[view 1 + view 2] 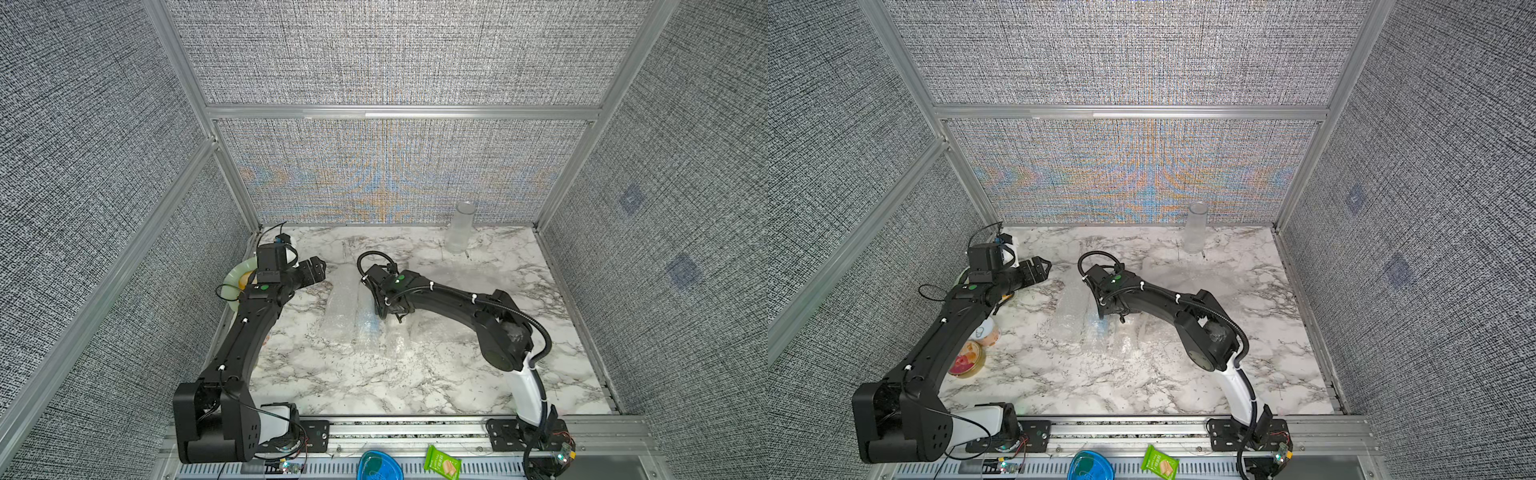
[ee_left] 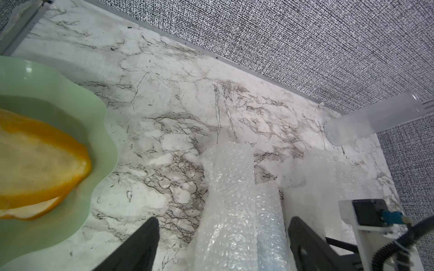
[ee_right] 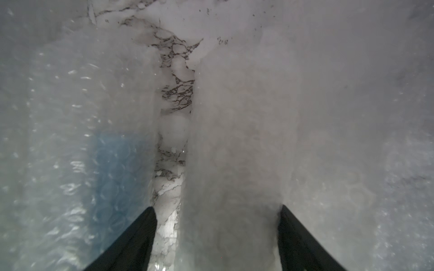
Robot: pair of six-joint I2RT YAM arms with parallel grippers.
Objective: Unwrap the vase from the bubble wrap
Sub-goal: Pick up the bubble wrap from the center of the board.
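One vase stands upright beyond the bubble wrap. Left claw: wide, empty, near it. Right claw: parted, straddling one fold.

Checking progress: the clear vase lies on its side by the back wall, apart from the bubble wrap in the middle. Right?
No: the clear vase stands upright, not on its side, as both top views show. It is by the back wall, apart from the bubble wrap in the middle.

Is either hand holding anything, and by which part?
Nothing yet. Left hand is open and empty; right hand straddles a raised fold of the bubble wrap, not clamped on it.
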